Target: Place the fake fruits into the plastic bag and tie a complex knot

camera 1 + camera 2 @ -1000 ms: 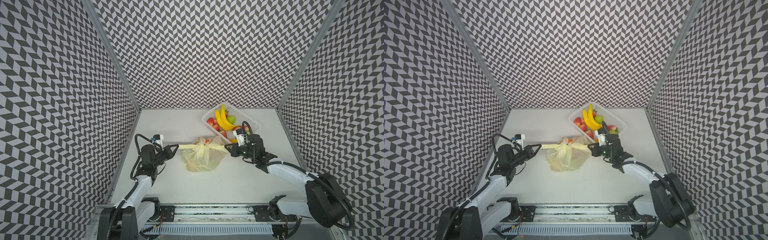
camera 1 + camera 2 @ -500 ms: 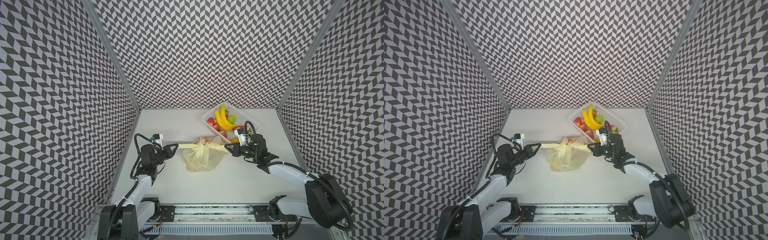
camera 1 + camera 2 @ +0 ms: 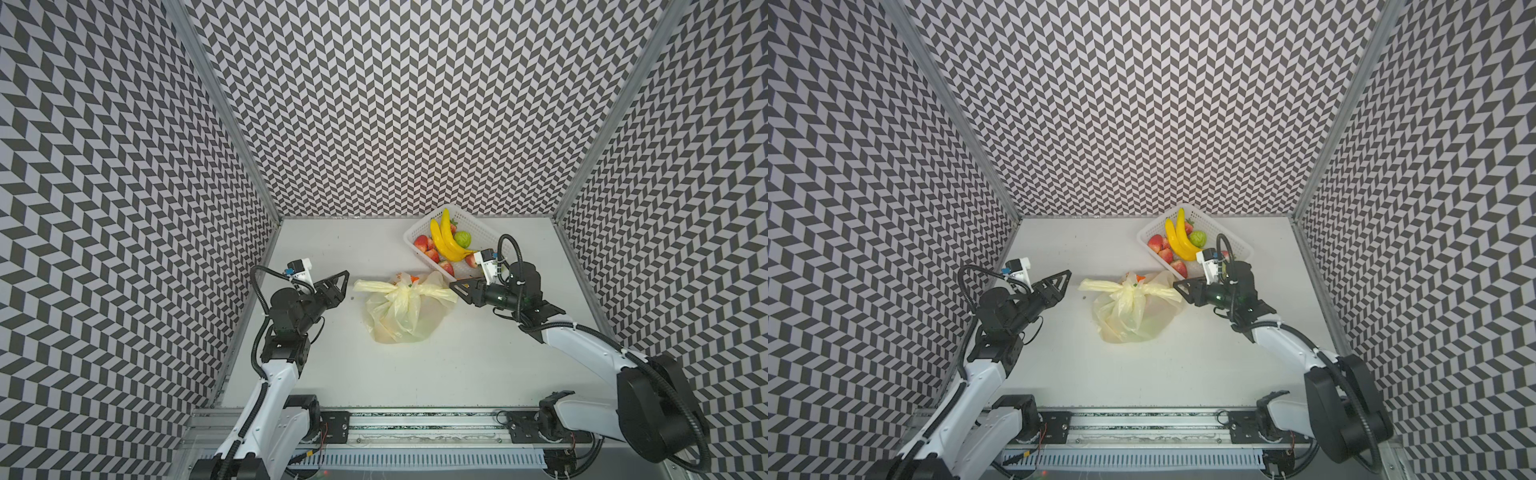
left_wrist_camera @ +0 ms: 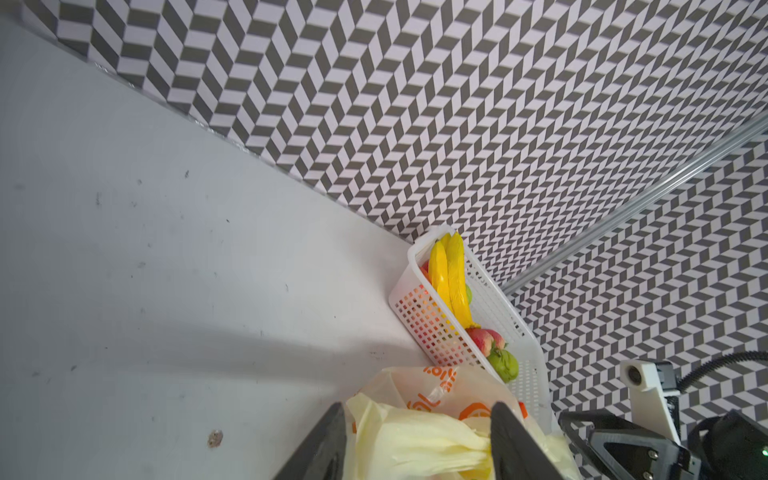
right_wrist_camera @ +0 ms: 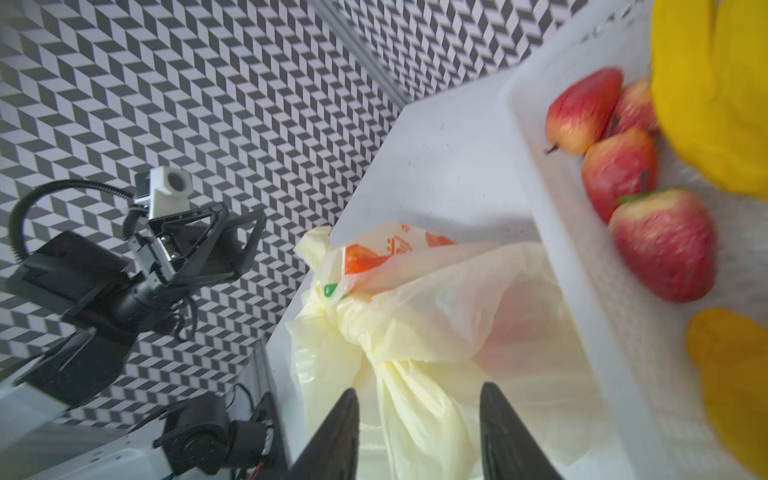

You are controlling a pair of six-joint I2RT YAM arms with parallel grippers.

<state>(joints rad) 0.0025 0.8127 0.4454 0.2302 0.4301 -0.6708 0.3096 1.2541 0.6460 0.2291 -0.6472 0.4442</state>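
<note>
The pale-yellow plastic bag [image 3: 405,320] [image 3: 1133,318] lies mid-table, its handles bunched into a knot [image 3: 405,293] [image 3: 1133,291] with two strap ends sticking out sideways. A reddish shape shows faintly through the bag [image 5: 519,324]. My left gripper [image 3: 345,284] [image 4: 419,405] is open; the left strap end lies loose at its fingertips. My right gripper [image 3: 455,291] [image 5: 419,390] is open too, its jaws standing either side of the right strap without pinching it. More fake fruits, yellow bananas [image 3: 444,243], red ones [image 5: 660,245] and a green one [image 3: 462,239], sit in the basket.
The white perforated basket [image 3: 471,218] [image 3: 1241,245] stands at the back right, just behind my right gripper and touching the bag's far side. Patterned walls close in the table on three sides. A rail runs along the front edge [image 3: 415,419].
Both grippers have gone from shut on the taut strap ends to open. The straps have slackened and the bag has kept nearly the same shape and place on the table. The arms have risen a little.
</note>
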